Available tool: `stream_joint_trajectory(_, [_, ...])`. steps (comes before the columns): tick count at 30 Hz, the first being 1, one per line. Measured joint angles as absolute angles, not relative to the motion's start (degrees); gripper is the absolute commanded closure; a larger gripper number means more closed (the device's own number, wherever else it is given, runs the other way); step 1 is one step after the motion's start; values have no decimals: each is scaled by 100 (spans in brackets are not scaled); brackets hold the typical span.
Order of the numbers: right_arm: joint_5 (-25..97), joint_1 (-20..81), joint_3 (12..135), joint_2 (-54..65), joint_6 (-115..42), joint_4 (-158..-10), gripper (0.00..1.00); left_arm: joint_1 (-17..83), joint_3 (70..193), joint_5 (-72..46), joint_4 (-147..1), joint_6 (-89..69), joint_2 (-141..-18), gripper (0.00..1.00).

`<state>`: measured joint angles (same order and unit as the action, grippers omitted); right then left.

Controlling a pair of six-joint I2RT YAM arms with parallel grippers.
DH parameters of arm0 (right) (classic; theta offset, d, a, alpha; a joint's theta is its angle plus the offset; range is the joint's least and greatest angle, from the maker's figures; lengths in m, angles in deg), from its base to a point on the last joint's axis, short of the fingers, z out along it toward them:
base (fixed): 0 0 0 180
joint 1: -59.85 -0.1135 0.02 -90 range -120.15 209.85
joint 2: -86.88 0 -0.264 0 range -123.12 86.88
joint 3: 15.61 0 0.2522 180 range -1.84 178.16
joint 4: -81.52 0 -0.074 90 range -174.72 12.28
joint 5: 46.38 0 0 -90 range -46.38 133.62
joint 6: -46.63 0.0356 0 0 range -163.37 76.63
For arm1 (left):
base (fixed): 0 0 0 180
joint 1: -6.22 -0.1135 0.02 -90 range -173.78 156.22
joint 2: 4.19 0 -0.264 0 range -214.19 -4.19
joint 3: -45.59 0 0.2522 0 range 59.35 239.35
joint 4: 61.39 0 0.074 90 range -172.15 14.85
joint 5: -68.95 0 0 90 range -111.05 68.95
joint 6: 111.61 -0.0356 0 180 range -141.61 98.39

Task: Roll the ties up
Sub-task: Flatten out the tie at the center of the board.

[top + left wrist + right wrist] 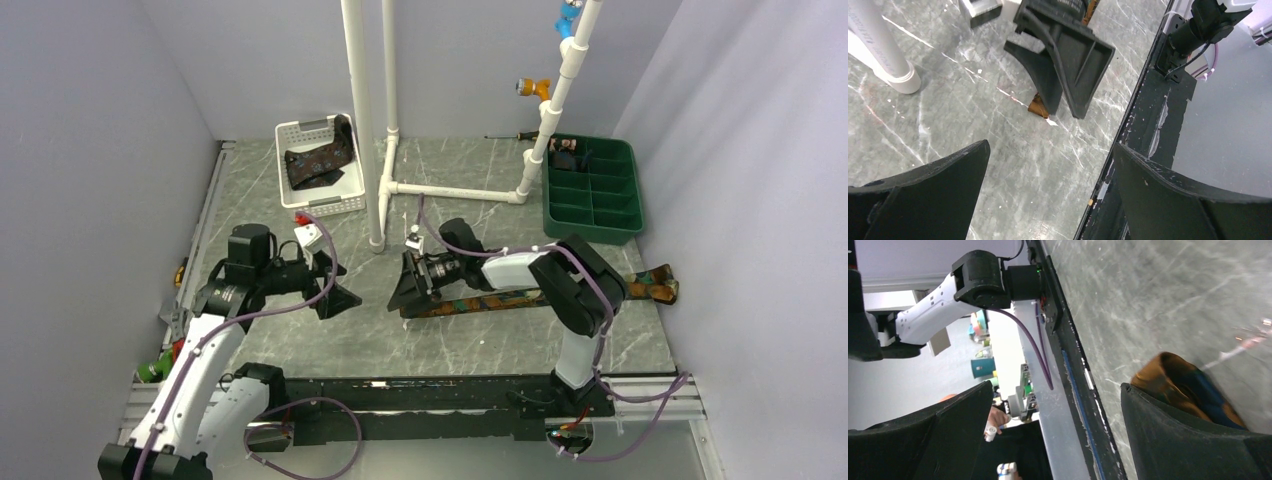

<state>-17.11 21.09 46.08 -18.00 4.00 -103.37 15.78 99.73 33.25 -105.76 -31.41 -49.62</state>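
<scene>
Tie (470, 303) lies flat, stretched along the bench (330, 345), one end under the right end effector (404, 284). Its jaws are spread wide, one finger (1178, 440) just beside the tie's tip, nothing pinched. The left end effector (336, 284) is spread too, near but apart from the tie. Step looks like starting the roll. Next move calls for pinching that tip and turning it over. Another tie (318, 163) sits in the basket (300, 130).

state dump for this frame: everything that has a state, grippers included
left gripper: open, empty, over bare table.
right gripper: open, holding nothing; tie's end lies beside one finger.
tie on the table: stretched out flat, unrolled.
tie in the basket: loosely bunched, not rolled.
white basket: upright, holds the bunched tie.
green tray: upright, a dark item in one far compartment.
</scene>
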Motion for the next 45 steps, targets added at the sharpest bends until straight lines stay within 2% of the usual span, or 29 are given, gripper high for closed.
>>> stream_joint_trajectory(9, [-2011, 1941, 4715, -2858, 977, -11316, 1, 1502, 9890, 3288, -10630, -2842, -4796, 1])
stream_joint_trajectory(21, [-2594, 2035, 5080, -3468, 1926, -12429, 1, 1478, 9523, 3284, -10115, -2086, -4737, 1])
stream_joint_trajectory(23, [-2520, 2028, 5073, -3389, 1819, -12365, 1, 1478, 9364, 3231, -9942, -1996, -4652, 5])
stream_joint_trajectory(26, [-2199, 2017, 4960, -2976, 1292, -11828, 5, 1478, 9040, 3113, -9468, -1690, -4516, 18])
stream_joint_trajectory(28, [-1989, 2065, 4885, -2421, 827, -11078, 11, 1502, 8813, 3006, -9116, -1384, -4518, 27])
stream_joint_trajectory(30, [-1843, 2201, 4824, -1741, 346, -10350, 21, 1572, 8583, 2866, -8781, -1059, -4599, 34])
stream_joint_trajectory(34, [-1596, 2854, 4691, -622, -666, -9124, 52, 1858, 8177, 2562, -8106, -283, -5128, 45])
stream_joint_trajectory(36, [-1429, 3191, 4625, -485, -1121, -8630, 66, 1985, 7998, 2453, -7710, 165, -5522, 49])
stream_joint_trajectory(39, [-1121, 3466, 4557, -684, -1809, -7778, 80, 2182, 7856, 2217, -7323, 644, -6064, 53])
stream_joint_trajectory(41, [-1021, 3442, 4542, -869, -2126, -7400, 86, 2295, 7853, 2084, -7094, 850, -6420, 55])
stream_joint_trajectory(45, [-857, 3412, 4533, -1125, -2579, -6925, 91, 2472, 7873, 1815, -6600, 1204, -7191, 56])
